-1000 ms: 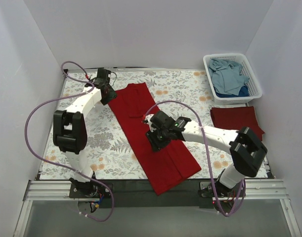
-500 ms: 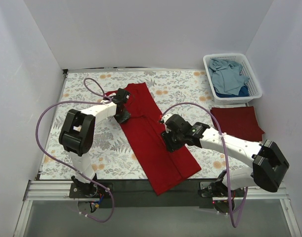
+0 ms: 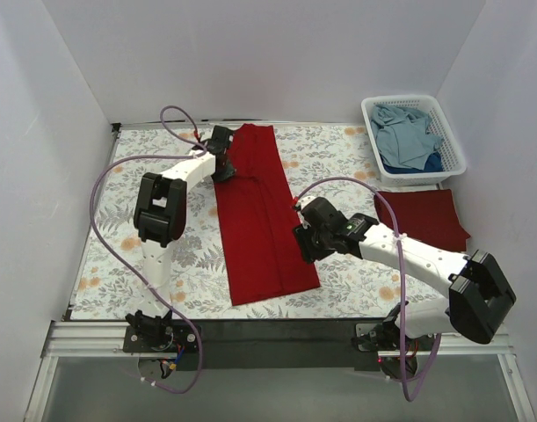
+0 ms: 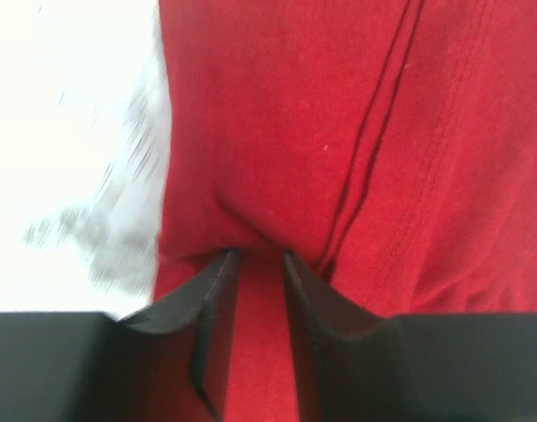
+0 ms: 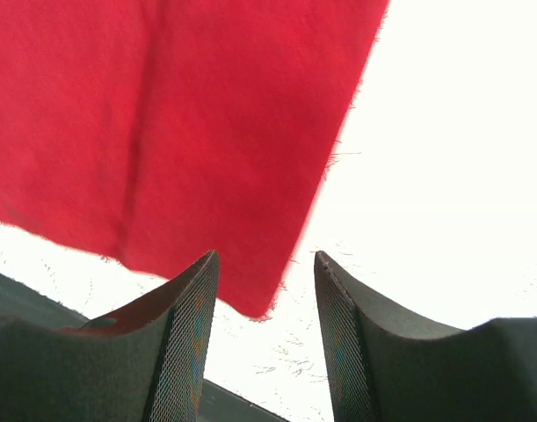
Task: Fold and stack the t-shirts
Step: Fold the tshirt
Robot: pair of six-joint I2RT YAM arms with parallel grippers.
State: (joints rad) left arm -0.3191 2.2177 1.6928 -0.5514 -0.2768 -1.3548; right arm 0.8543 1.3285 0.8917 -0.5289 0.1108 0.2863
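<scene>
One bright red t-shirt (image 3: pixel 255 220) lies at centre frame; one folded maroon t-shirt (image 3: pixel 422 215) sits at right; one white basket (image 3: pixel 452 141) at upper right holds dusty blue t-shirts (image 3: pixel 404 132), number unclear; two grippers: left gripper (image 4: pixel 257 255), right gripper (image 5: pixel 264 257).

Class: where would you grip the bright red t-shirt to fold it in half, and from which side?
Probably its near right corner, approached low from the right. The bright red t-shirt lies flat as a long narrow strip, so only thin free edges offer a pinch, and the open right end effector sits by that corner.
</scene>
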